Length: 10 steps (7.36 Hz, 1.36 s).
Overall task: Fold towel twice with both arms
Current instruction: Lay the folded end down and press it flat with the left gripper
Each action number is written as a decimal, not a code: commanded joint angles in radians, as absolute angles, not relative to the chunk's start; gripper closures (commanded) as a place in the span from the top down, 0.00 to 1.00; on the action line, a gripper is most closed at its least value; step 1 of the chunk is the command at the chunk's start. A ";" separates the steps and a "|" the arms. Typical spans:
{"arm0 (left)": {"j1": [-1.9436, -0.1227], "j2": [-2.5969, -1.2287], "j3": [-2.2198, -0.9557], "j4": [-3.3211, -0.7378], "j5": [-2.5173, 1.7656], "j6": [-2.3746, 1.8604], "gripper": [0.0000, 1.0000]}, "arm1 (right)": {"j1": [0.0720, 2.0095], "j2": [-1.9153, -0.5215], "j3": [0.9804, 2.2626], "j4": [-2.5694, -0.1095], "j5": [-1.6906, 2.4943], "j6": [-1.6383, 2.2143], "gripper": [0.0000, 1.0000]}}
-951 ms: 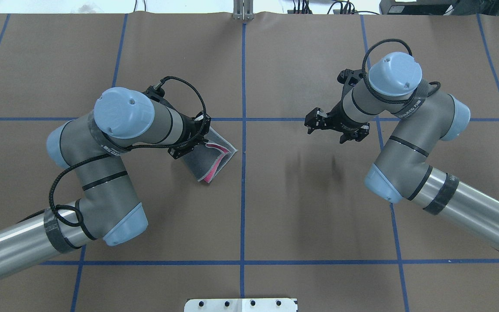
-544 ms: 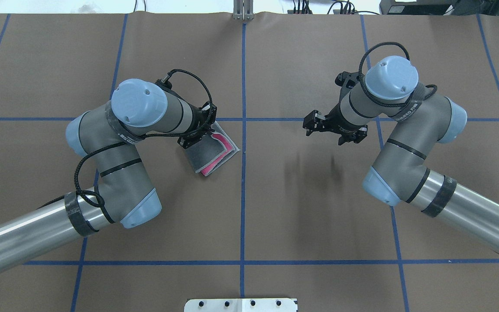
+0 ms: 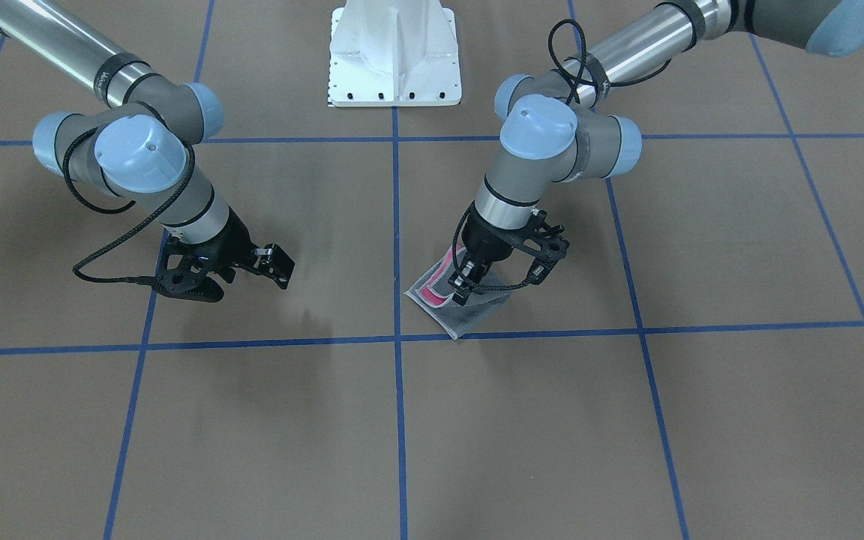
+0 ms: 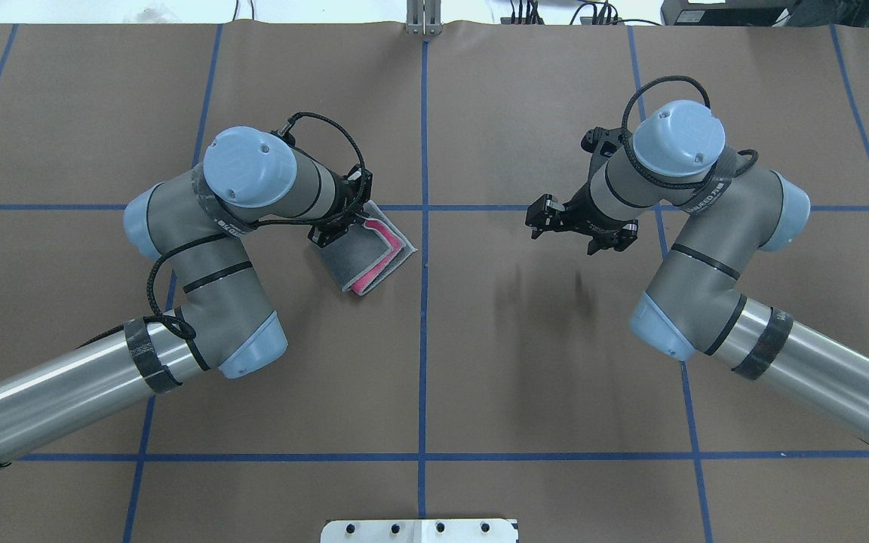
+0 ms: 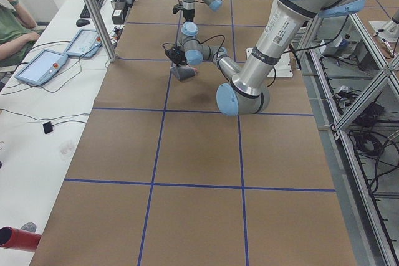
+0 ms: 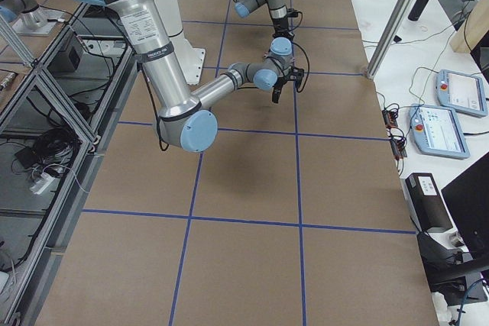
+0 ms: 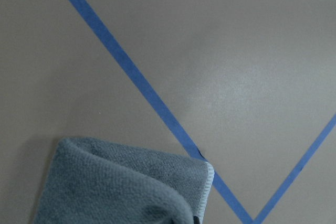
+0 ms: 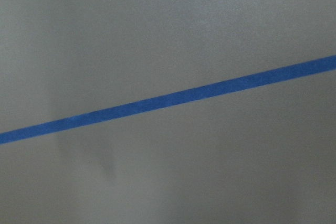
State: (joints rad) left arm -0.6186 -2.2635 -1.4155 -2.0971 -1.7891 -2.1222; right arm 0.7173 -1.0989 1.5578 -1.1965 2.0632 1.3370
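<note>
The towel (image 4: 374, 255) lies folded just left of the centre blue line, dark grey face up, with pink showing at its open edges. It also shows in the front view (image 3: 479, 311) and at the bottom of the left wrist view (image 7: 121, 187), where a grey fold curls up. My left gripper (image 3: 461, 288) points down onto the towel's far edge and looks shut on it; in the overhead view (image 4: 327, 231) the wrist hides its fingertips. My right gripper (image 4: 535, 217) is open and empty, hovering above bare table right of centre, as the front view (image 3: 280, 268) also shows.
Brown paper with blue tape grid lines (image 4: 424, 339) covers the table. The white pedestal base (image 3: 394, 60) stands at the robot's edge. An operator and control pendants (image 5: 43, 66) are at the table's far side.
My left arm has swung its wrist away from the robot and to the right. The towel's top layer now lies flatter and squarer. The right gripper has barely moved.
</note>
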 commanded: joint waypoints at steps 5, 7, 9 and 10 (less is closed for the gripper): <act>-0.661 -2.309 -1.330 -2.152 -1.789 -2.097 1.00 | 0.715 -1.094 1.534 -1.195 2.063 1.336 0.99; -0.661 -2.334 -1.261 -2.176 -1.787 -2.097 1.00 | 0.712 -1.097 1.491 -1.125 2.062 1.338 0.99; -0.657 -2.414 -1.152 -2.217 -1.789 -2.106 1.00 | 0.712 -1.095 1.450 -1.066 2.063 1.351 0.99; -0.657 -2.418 -1.151 -2.215 -1.789 -2.105 1.00 | 0.715 -1.092 1.451 -1.066 2.063 1.353 0.99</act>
State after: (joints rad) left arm -0.6577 -2.3976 -1.1738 -2.2094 -1.7885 -2.1033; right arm 0.7127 -1.0950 1.4579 -1.0778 2.0631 1.3488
